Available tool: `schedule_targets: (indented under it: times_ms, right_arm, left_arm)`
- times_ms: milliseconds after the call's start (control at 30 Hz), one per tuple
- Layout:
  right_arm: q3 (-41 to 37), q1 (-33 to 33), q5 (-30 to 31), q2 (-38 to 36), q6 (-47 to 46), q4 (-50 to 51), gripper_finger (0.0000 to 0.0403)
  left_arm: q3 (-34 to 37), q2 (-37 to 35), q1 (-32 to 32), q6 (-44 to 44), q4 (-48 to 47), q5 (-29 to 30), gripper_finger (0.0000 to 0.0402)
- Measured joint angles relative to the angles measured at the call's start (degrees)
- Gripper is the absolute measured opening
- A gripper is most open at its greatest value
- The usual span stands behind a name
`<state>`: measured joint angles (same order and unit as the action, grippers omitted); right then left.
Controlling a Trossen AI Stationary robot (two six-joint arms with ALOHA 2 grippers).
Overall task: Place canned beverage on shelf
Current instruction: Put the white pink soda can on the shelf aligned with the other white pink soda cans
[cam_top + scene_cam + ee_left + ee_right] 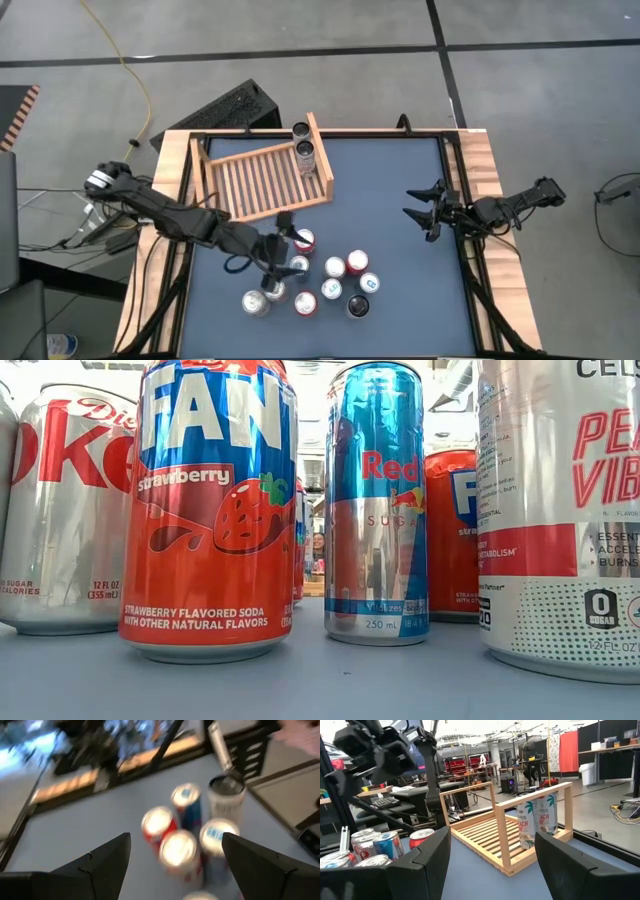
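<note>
Hovering low-centre in the overhead frame, your left gripper (283, 245) stands spread and empty, directly over the upright cans (325, 282). The shelf (262, 180) lies up-left. Your right gripper (425, 212), released too, waits far right.

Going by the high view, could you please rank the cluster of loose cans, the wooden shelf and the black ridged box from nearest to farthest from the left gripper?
From the left gripper:
1. Cluster of loose cans, directly beside it, toward the table's front.
2. Wooden shelf, behind it, at the table's back left.
3. Black ridged box, off the table beyond the shelf.
</note>
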<state>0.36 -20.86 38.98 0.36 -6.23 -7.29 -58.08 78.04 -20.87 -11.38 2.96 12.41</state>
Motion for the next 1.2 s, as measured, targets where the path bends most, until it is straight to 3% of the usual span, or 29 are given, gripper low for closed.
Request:
schedule_targets:
  times_ms: [100,167,533,667,800,1067,1200]
  right_arm:
    - [0.0,0.0,0.0,0.0,-0.7,0.0,0.0274]
    - [0.0,0.0,0.0,0.0,-1.3,0.0,0.0274]
    - [0.0,0.0,0.0,0.0,-3.3,-0.1,0.0274]
    - [0.0,0.0,0.0,0.0,-5.7,0.7,0.0274]
    - [0.0,0.3,0.4,0.0,-6.0,1.1,0.0274]
    - [0.0,0.4,0.9,0.0,-11.7,2.1,0.0274]
    - [0.0,0.4,1.4,0.0,-12.4,2.4,0.0274]
  left_arm:
    - [-0.1,3.4,1.7,-1.5,6.5,-5.2,0.0301]
    - [-1.8,5.9,2.4,-0.5,7.4,-5.4,0.0301]
    - [-20.7,21.3,-3.5,5.3,-3.2,8.1,0.0301]
    - [-24.5,25.3,-6.1,10.8,-4.6,9.8,0.0301]
    - [-26.9,29.0,-8.3,12.9,-4.0,15.8,0.0301]
    - [-30.2,35.8,-10.3,15.7,0.7,13.3,0.0301]
    - [-30.4,35.6,-11.3,13.9,1.6,15.9,0.0301]
